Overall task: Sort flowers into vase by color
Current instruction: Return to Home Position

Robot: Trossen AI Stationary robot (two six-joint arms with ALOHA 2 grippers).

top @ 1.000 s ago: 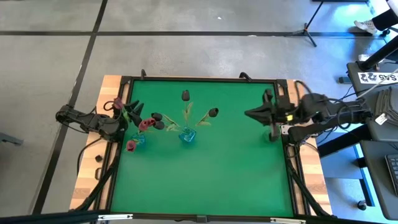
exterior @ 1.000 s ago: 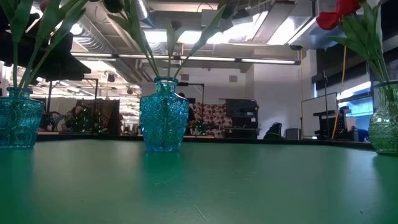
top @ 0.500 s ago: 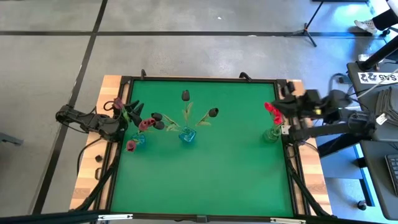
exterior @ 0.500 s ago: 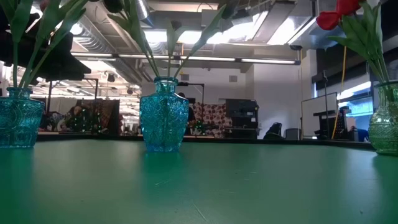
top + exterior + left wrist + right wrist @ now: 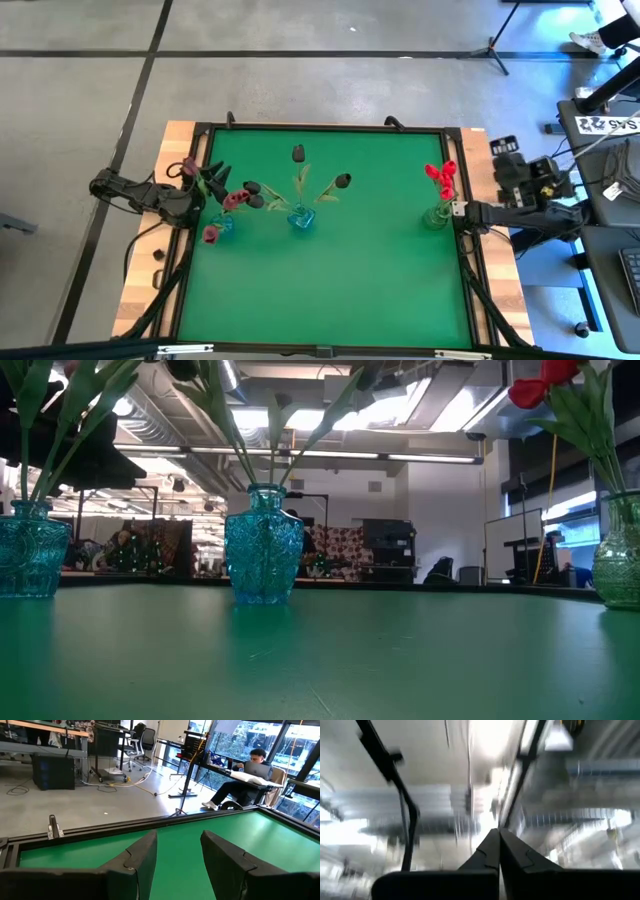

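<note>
An open-plan lab or workshop. It has a taped concrete floor (image 5: 80,150) and exposed ceiling ducts (image 5: 150,428). There are office chairs (image 5: 146,739) and a person (image 5: 239,787) at a laptop (image 5: 258,769)

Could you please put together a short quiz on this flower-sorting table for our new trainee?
1. Multiple choice: what colour are the tulips in the right-hand vase? A) pink B) red C) near-black
2. True or false: the left gripper, at the left edge of the table, holds a flower.
3. Fill in: the right gripper, off the table's right edge and pointing at the ceiling, has its fingers ____.
Key: 1 B. 2 False: it is open and empty. 3 shut.
</note>
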